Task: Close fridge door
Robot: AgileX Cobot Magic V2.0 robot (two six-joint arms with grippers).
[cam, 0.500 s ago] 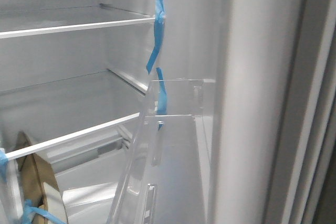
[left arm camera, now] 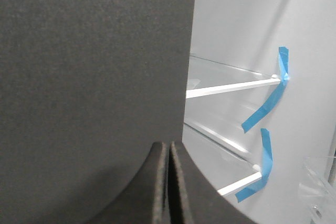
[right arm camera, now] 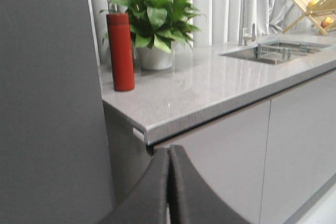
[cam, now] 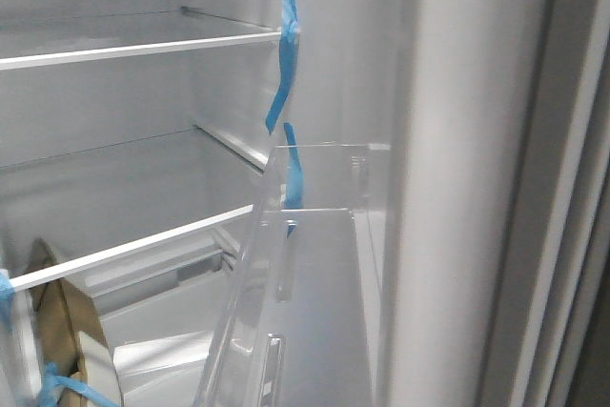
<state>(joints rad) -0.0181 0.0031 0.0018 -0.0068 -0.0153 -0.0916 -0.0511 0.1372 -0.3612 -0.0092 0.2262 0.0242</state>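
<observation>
The fridge door stands open. In the front view its white inner lining [cam: 457, 188] fills the right side, with a clear plastic shelf bin [cam: 315, 264] and blue tape strips [cam: 286, 54]. A matte dark grey door face fills one side of the left wrist view [left arm camera: 89, 77], and my left gripper [left arm camera: 168, 145] is shut and empty close against it. A similar dark grey face shows in the right wrist view [right arm camera: 47, 103], with my right gripper [right arm camera: 169, 150] shut and empty beside it. Neither gripper shows in the front view.
Inside the fridge are glass shelves [cam: 143, 45] and a brown and white package [cam: 71, 340] at the lower left. The right wrist view shows a grey countertop [right arm camera: 210, 87], a red bottle [right arm camera: 121, 51], a potted plant [right arm camera: 155, 19], a sink [right arm camera: 278, 51] and light grey cabinet fronts [right arm camera: 236, 156].
</observation>
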